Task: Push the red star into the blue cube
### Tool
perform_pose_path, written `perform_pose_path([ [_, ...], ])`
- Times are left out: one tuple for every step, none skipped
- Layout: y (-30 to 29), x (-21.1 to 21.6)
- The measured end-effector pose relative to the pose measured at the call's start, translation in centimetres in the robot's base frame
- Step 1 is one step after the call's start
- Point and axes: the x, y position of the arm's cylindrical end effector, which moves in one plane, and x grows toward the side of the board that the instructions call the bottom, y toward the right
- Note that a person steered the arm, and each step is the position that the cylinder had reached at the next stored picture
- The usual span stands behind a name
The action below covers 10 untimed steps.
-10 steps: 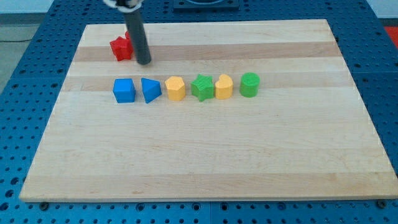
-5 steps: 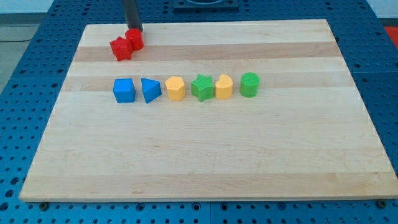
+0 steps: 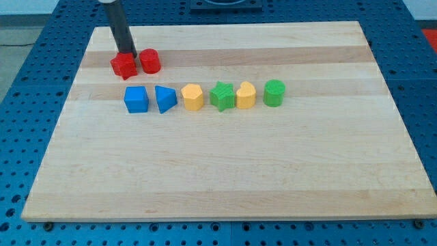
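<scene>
The red star [image 3: 123,66] lies near the view's top left of the wooden board [image 3: 225,171]. My tip [image 3: 128,55] touches the star's top edge, on the side away from the blue cube. The blue cube [image 3: 136,99] sits just below the star, slightly to the right, with a small gap between them. A red cylinder [image 3: 149,61] stands right beside the star on its right.
A row runs right from the blue cube: a blue wedge-like block [image 3: 165,99], a yellow block [image 3: 193,98], a green star [image 3: 221,96], a second yellow block [image 3: 246,96] and a green cylinder [image 3: 274,93].
My tip moved from right of the red blocks up behind them, then to the star's top edge. The star and the red cylinder have slid down toward the blue cube.
</scene>
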Motion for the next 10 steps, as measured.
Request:
perform_pose_path([
  [-0.1, 1.9],
  [-0.1, 3.8],
  [-0.1, 5.9],
  [-0.1, 7.5],
  [-0.1, 8.5],
  [-0.6, 8.8],
  [-3.0, 9.4],
  [-4.8, 9.1],
  [-6.6, 5.4],
  [-5.2, -0.1],
])
